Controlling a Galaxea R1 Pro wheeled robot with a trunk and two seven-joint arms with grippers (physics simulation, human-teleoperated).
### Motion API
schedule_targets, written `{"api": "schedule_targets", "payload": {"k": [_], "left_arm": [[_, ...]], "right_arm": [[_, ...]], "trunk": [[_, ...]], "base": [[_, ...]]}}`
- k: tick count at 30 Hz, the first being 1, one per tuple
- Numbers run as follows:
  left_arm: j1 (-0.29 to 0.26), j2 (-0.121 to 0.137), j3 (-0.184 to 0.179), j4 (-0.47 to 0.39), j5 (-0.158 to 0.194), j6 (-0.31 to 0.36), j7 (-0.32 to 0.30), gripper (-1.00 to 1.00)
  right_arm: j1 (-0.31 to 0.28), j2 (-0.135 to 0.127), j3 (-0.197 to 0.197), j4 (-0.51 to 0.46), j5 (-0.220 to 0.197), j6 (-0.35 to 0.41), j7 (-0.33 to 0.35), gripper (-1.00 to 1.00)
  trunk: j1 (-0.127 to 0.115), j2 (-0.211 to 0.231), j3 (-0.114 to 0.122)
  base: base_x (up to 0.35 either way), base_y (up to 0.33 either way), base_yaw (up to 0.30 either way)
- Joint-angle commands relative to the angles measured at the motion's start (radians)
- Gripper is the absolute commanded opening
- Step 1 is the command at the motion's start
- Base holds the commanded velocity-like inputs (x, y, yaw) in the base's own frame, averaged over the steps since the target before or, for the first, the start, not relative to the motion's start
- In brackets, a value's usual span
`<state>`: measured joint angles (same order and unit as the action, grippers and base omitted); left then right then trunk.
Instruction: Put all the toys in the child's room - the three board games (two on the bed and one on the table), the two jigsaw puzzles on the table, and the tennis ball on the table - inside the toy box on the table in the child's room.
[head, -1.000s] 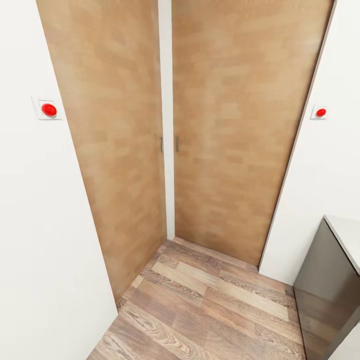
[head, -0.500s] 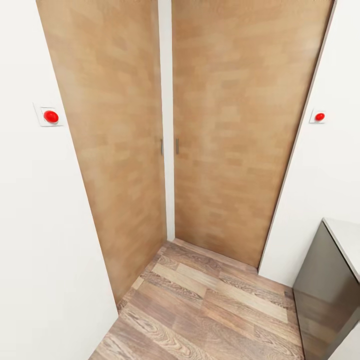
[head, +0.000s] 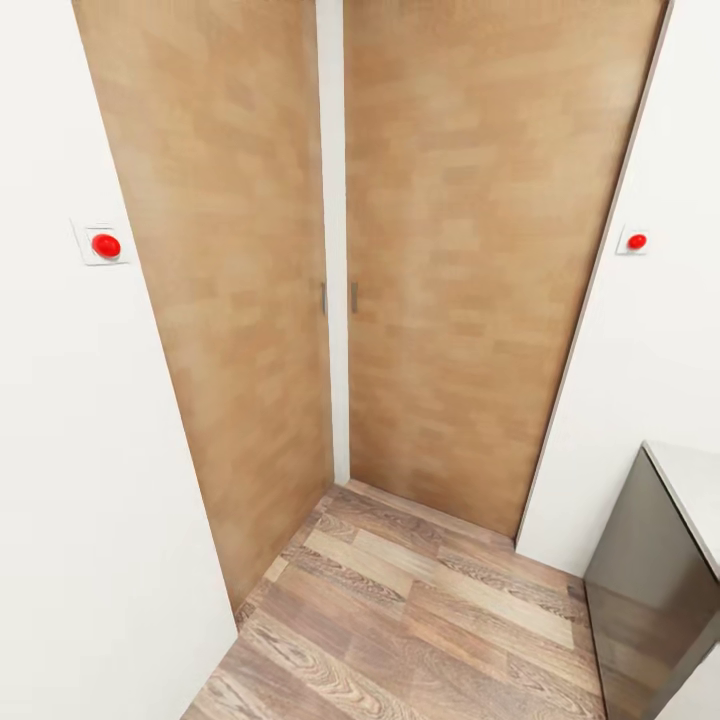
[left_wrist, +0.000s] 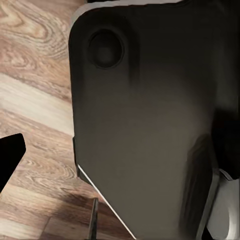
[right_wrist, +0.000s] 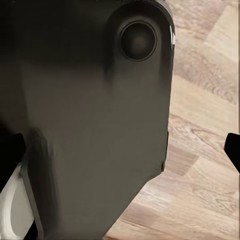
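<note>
Two wooden doors (head: 400, 250), plank floor (head: 420, 610); fingers' spread impossible to tell.

Head camera tilting up/back slightly: whole view shifted, not objects. Left red button (head: 105, 245) sits lower in frame than 1 s ago, right red button (head: 637, 241) too. Door handles (head: 338, 297) lower as well. Dark grey cabinet (head: 650, 560) at lower right edged down a bit.
</note>
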<state>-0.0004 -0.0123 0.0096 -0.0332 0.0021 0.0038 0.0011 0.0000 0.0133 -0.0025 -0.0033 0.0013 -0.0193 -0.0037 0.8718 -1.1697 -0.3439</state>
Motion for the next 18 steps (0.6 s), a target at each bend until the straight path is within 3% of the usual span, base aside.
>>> {"api": "schedule_targets", "payload": {"k": [1,6,14,18], "left_arm": [[0.0,0.0,0.001,-0.008,0.0,0.001,0.0,1.0],[-0.001,0.001,0.002,-0.078,0.0,0.007,0.019,1.0],[-0.013,-0.003,0.003,-0.147,0.004,0.038,0.152,1.0],[-0.078,-0.003,0.004,-0.153,0.007,0.082,0.188,1.0]], "right_arm": [[0.0,-0.001,0.0,0.0,0.0,-0.002,0.0,1.0],[0.0,-0.003,0.001,-0.001,0.0,-0.002,0.0,1.0],[0.0,-0.001,-0.002,-0.002,-0.001,-0.015,0.0,1.0],[0.0,0.007,-0.004,-0.028,-0.004,-0.127,-0.001,1.0]], "trunk": [[-0.004,0.007,0.002],[-0.023,0.042,0.018],[-0.054,0.098,0.043],[-0.069,0.126,0.056]], "base": [[0.0,0.0,0.0],[0.0,0.0,0.0],[0.0,0.0,0.0],[0.0,0.0,0.0]]}}
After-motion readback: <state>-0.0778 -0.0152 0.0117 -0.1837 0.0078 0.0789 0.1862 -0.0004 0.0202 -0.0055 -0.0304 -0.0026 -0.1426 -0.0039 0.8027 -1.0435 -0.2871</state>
